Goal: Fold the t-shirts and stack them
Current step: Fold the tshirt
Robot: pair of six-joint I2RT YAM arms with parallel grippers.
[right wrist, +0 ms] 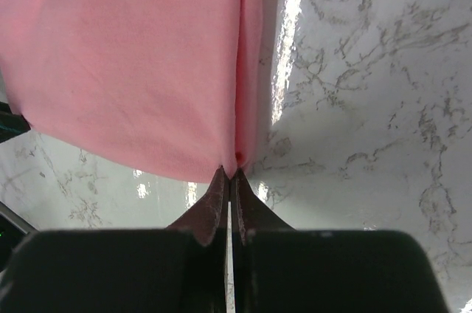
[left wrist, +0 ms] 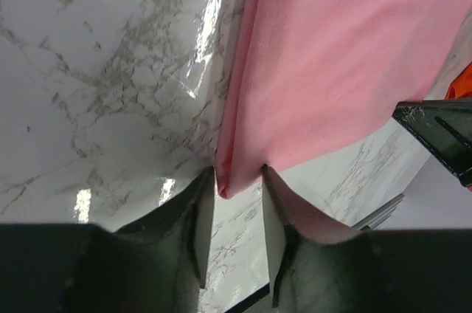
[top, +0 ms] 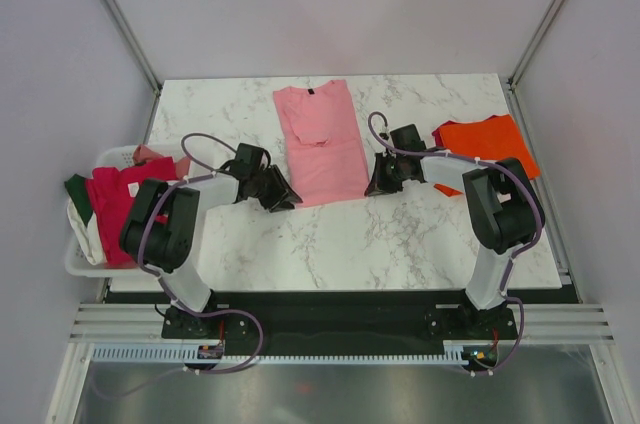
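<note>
Two sets of jaws sit at the near hem of the pink t-shirt (top: 318, 144), one at each corner.

1. Pink t-shirt: it lies flat at the centre of the marble desk (top: 350, 244), with the collar toward 12 o'clock and the hem toward 6 o'clock. Both sleeves are folded inward, so I read it as one long narrow panel.

2. Left jaws: they are at the hem corner on the 9 o'clock side. In my left wrist view the two fingers (left wrist: 200, 217) stand partly apart, and the cloth corner fills the gap between their tips. I cannot tell whether they press on the cloth or only straddle it.

3. Right jaws: they are at the hem corner on the 3 o'clock side. In my right wrist view the fingers (right wrist: 210, 210) are closed together. The corner of the cloth runs into their tips, so I read them as clamped on it.

4. Orange t-shirt (top: 490, 139): it lies on the desk at 3 o'clock from the pink one, apart from it and partly behind the right arm (top: 500, 204).

5. White basket (top: 110, 157): it stands at the 9 o'clock edge of the desk. It holds the crimson t-shirt (top: 115, 199). The dark green t-shirt (top: 77, 194) and the cream t-shirt (top: 92, 234) lie along its outer side.
</note>
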